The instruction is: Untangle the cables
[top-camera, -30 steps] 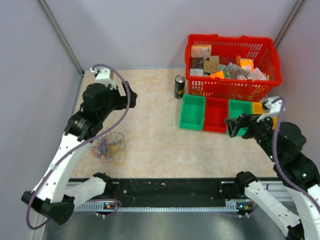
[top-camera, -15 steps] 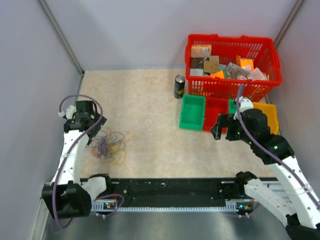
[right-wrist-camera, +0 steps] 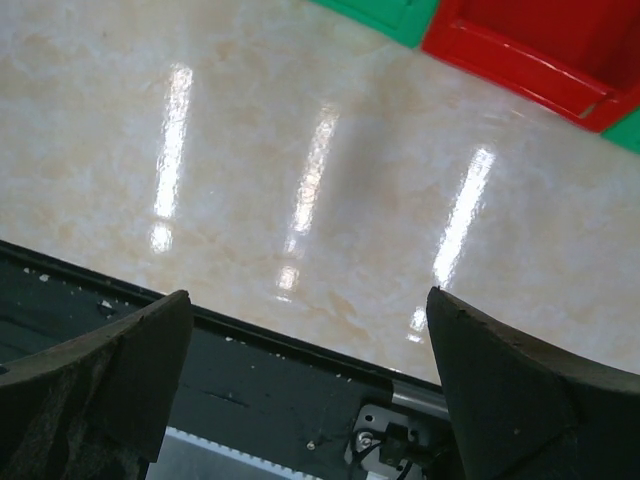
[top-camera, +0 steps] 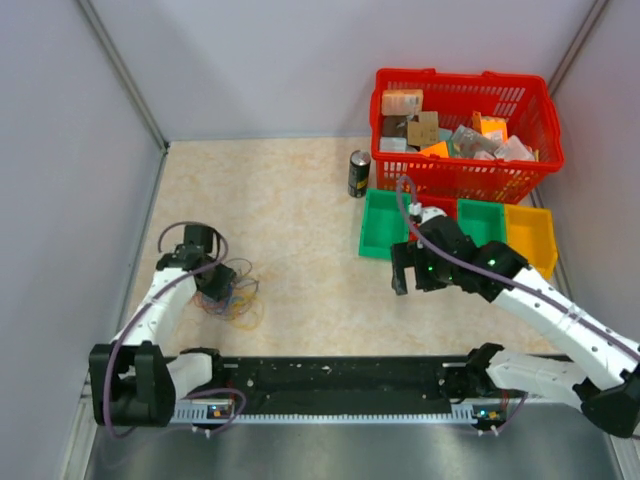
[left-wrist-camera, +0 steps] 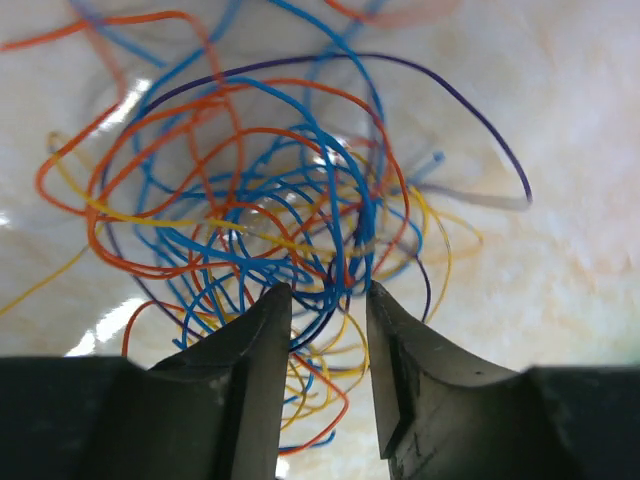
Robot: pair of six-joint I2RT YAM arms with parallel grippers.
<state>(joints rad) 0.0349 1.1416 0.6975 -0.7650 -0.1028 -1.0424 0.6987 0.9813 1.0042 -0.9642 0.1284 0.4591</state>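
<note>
The cables (top-camera: 238,300) lie as a tangled heap of thin blue, orange, yellow and purple loops on the beige tabletop at the left front. My left gripper (top-camera: 216,284) is down over the heap. In the left wrist view the cables (left-wrist-camera: 300,200) fill the picture, and the left gripper (left-wrist-camera: 328,292) has its jaws a narrow gap apart, with several strands running across that gap. My right gripper (top-camera: 401,272) hangs over bare table near the middle, far from the heap. In its wrist view the right gripper (right-wrist-camera: 310,310) is wide open with nothing in it.
A red basket (top-camera: 465,176) full of packets stands at the back right, with a dark can (top-camera: 358,173) to its left. In front of it sit a green bin (top-camera: 384,226), a red bin (top-camera: 430,214), another green bin (top-camera: 482,214) and a yellow bin (top-camera: 530,232). A black rail (top-camera: 340,378) runs along the near edge.
My left arm has swung down and forward onto the cable heap and its jaws have narrowed. My right arm has moved left from the bins toward the table's middle, still open.
</note>
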